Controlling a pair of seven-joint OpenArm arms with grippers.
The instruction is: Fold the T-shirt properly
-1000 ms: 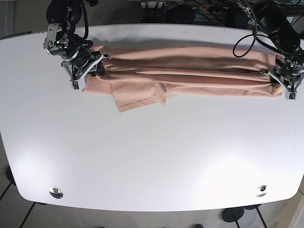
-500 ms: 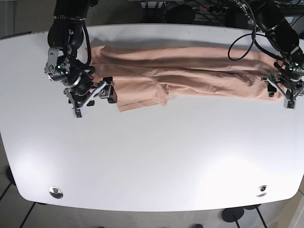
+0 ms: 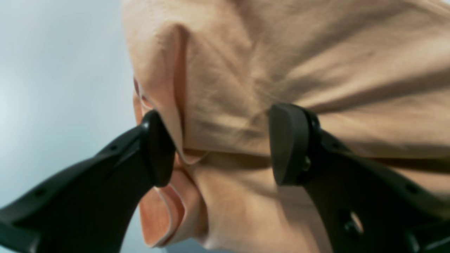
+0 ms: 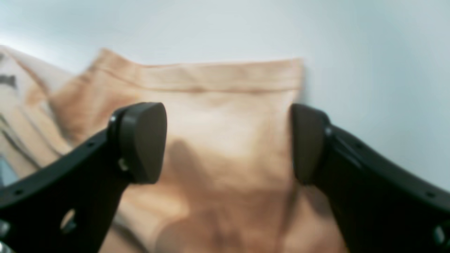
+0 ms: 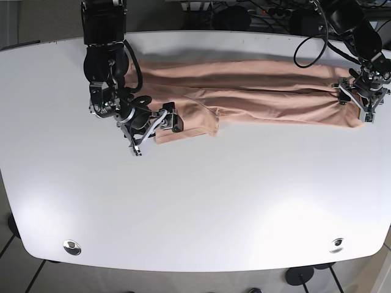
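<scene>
A peach T-shirt (image 5: 263,85) lies folded into a long band across the far side of the white table (image 5: 201,201). One short sleeve (image 5: 192,122) sticks out toward the near side. My right gripper (image 5: 164,127) hovers open at the left edge of that sleeve. In the right wrist view, the sleeve (image 4: 225,116) lies flat under the open right gripper (image 4: 225,144), its hem just beyond the fingers. My left gripper (image 5: 358,101) stands open at the band's right end. Bunched T-shirt cloth (image 3: 281,63) fills the gap of the left gripper (image 3: 223,147).
Two round metal fittings (image 5: 72,246) (image 5: 336,244) sit near the table's front corners. Dark cables and equipment (image 5: 244,12) crowd the space behind the far edge. Bare white tabletop stretches from the shirt to the near edge.
My right gripper let go of the shirt's left end, then moved nearer and rightward to the sleeve. My left gripper shifted slightly toward the far side at the right end.
</scene>
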